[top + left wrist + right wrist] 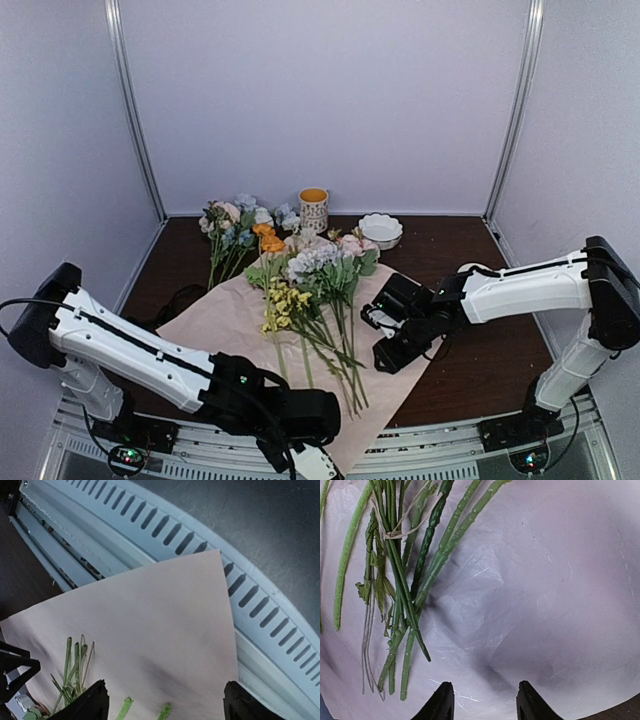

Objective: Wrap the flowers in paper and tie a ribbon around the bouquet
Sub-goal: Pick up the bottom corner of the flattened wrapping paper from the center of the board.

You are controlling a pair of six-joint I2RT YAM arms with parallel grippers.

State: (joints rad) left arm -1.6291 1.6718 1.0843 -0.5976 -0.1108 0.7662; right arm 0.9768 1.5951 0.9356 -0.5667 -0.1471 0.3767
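The pale pink paper [225, 320] lies flat on the dark table with its near corner [215, 560] over the table's front rail. The flowers [315, 275] lie loose across it, blooms to the back, and their green stalk ends [395, 605] are tied with a thin string. My left gripper [316, 462] hangs open over the near corner [167, 706], its fingers wide apart with paper and some stalk ends under them. My right gripper [383, 358] is open just above the sheet's right part [485, 701], right of the stalk ends. No wrapped bouquet is in view. I cannot make out the ribbon.
A second bunch of flowers [228, 232] lies on the table at the back left. A patterned mug [314, 208] and a white bowl [381, 229] stand behind the paper. A slotted pale rail [150, 525] runs along the near edge. A dark floppy shape [182, 298] lies left of the paper.
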